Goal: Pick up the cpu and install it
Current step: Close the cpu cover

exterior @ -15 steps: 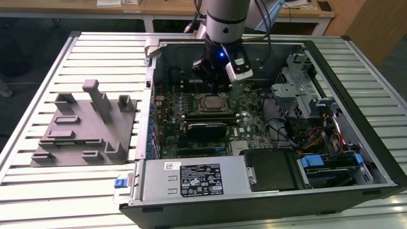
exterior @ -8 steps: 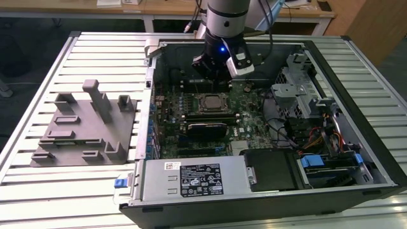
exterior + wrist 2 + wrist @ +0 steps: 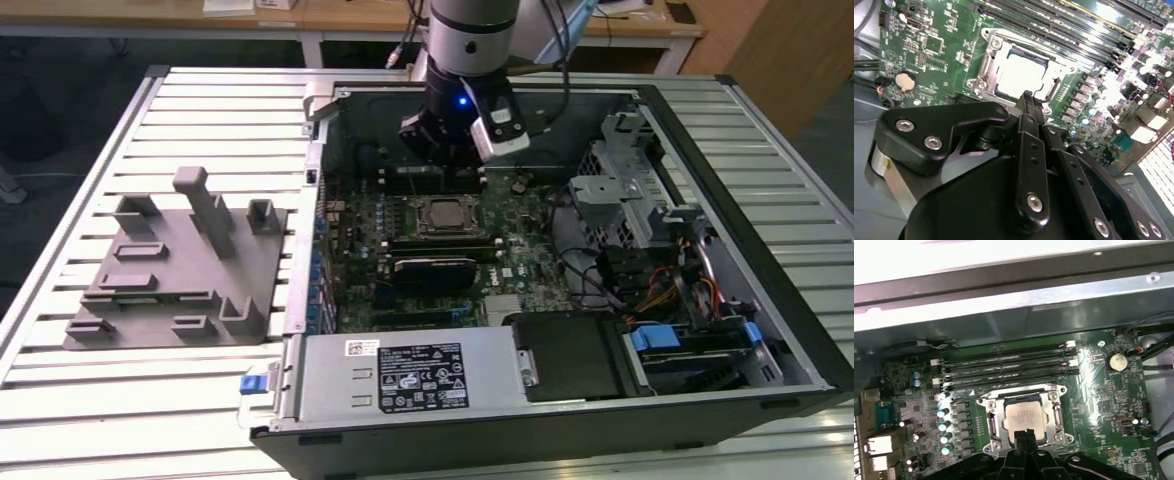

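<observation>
A single robot arm [image 3: 467, 40] is reaching down into an open computer case [image 3: 360, 130] lying on a slatted metal tabletop [image 3: 200, 120]. The cpu [image 3: 1024, 417] is not being carried: it is sitting flat inside the socket [image 3: 991, 412] on the green motherboard [image 3: 521, 250], just beside the long memory slots [image 3: 1004, 367]. The claw [image 3: 1024, 432] is showing its two black fingers pressed together with nothing between them. Its tip is hanging over one edge of the chip, and whether it is touching the metal cannot be told. Judging from this, the pick-up and placing look done and the work is sitting at the seating part of the install; whether the socket's frame is latched is unclear. Any further move is calling for a slow, straight, light motion, since the chip probably needs to sit square in its socket. The cpu is appearing as a small flat square with a bright silver-white top and a thin darker rim. In the exterior view, taking the cpu as the centre of a clock, the claw is hanging at twelve o'clock, a drive cage [image 3: 621, 190] is standing at three, the power supply [image 3: 400, 375] is lying at six, and a grey fixture block [image 3: 174, 270] is resting on the tabletop at nine.
</observation>
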Motion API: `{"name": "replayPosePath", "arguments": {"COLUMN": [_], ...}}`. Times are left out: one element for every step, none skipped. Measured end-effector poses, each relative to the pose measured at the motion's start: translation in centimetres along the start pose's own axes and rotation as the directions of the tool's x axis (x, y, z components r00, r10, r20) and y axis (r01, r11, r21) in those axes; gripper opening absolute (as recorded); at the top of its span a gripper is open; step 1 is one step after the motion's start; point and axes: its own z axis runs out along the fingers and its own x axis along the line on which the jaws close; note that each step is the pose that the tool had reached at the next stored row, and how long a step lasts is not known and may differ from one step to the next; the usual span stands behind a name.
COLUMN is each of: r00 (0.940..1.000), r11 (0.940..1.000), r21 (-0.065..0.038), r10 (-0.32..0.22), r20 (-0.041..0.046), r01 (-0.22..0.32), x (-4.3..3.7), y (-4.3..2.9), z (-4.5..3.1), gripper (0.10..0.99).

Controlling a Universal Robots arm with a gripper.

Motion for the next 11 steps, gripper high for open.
{"name": "replayPosePath", "arguments": {"r00": [1.0000, 1.0000, 1.0000, 1.0000, 1.0000, 1.0000, 1.0000, 1.0000, 1.0000, 1.0000, 1.0000], "r11": [1.0000, 1.0000, 1.0000, 1.0000, 1.0000, 1.0000, 1.0000, 1.0000, 1.0000, 1.0000, 1.0000], "r21": [0.000, 0.000, 0.000, 0.000, 0.000, 0.000, 0.000, 0.000, 0.000, 0.000, 0.000], "r10": [0.000, 0.000, 0.000, 0.000, 0.000, 0.000, 0.000, 0.000, 0.000, 0.000, 0.000], "r20": [0.0000, 0.0000, 0.0000, 0.0001, 0.0001, 0.0002, 0.0003, 0.0005, 0.0008, 0.0010, 0.0012], "r01": [0.000, 0.000, 0.000, 0.000, 0.000, 0.000, 0.000, 0.000, 0.000, 0.000, 0.000], "x": [0.20, 0.41, 0.65, 0.89, 1.19, 1.47, 1.78, 2.09, 2.43, 2.78, 3.13], "y": [-0.03, -0.06, -0.10, -0.13, -0.18, -0.22, -0.26, -0.31, -0.36, -0.41, -0.46], "z": [0.01, 0.01, 0.02, 0.03, 0.04, 0.04, 0.05, 0.06, 0.07, 0.07, 0.08], "gripper": [0.106, 0.106, 0.106, 0.106, 0.106, 0.106, 0.106, 0.106, 0.106, 0.106, 0.106]}}
